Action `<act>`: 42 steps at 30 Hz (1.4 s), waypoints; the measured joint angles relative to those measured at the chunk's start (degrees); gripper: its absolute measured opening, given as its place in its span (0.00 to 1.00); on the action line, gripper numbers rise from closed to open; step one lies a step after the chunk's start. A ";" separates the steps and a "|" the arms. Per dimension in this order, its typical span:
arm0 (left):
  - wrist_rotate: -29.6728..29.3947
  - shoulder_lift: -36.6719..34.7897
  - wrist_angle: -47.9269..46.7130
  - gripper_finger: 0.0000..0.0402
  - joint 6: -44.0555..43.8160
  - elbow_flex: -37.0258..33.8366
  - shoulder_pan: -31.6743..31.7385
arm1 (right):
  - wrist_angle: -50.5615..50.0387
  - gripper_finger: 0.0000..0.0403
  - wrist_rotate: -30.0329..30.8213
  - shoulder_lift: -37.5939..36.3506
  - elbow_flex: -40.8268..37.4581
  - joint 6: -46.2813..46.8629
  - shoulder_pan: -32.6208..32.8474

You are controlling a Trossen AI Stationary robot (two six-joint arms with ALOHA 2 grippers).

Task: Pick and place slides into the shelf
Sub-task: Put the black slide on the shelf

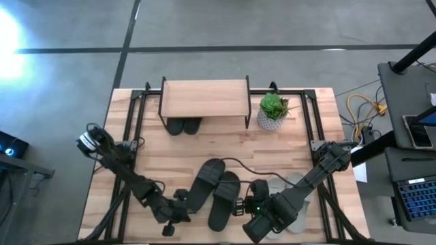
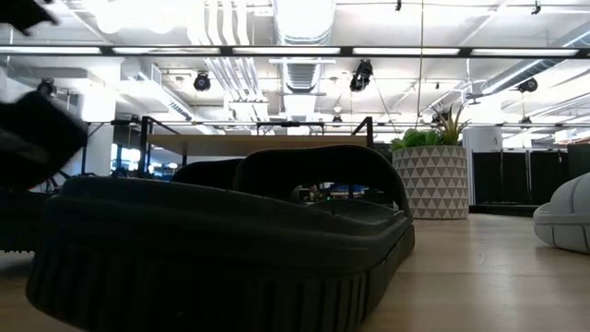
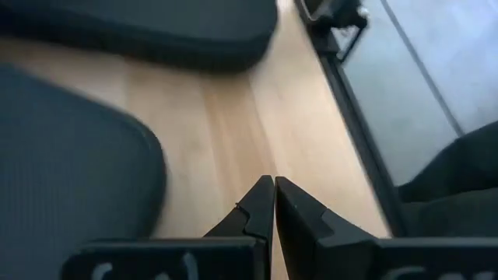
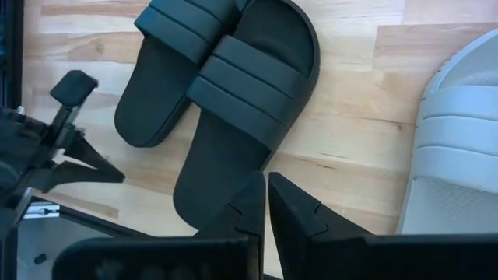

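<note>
Two black slides lie side by side, soles down, mid-table; the right wrist view shows them too. The light grey pair lies to their right, partly under the right arm. Another black pair sticks out from under the shelf at the far edge. My left gripper is shut and sits near the table's near edge, just left of the left black slide's heel, its tips over bare wood. My right gripper is shut beside the right black slide's heel.
A potted plant in a white patterned pot stands right of the shelf. A black metal frame runs along the table's edges. Bare wood lies between the shelf and the slides. A cable crosses the table by the slides.
</note>
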 joint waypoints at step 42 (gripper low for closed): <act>5.66 -26.48 -17.26 0.00 15.02 0.50 18.94 | -5.36 0.10 -3.75 0.00 -0.55 -10.81 -1.47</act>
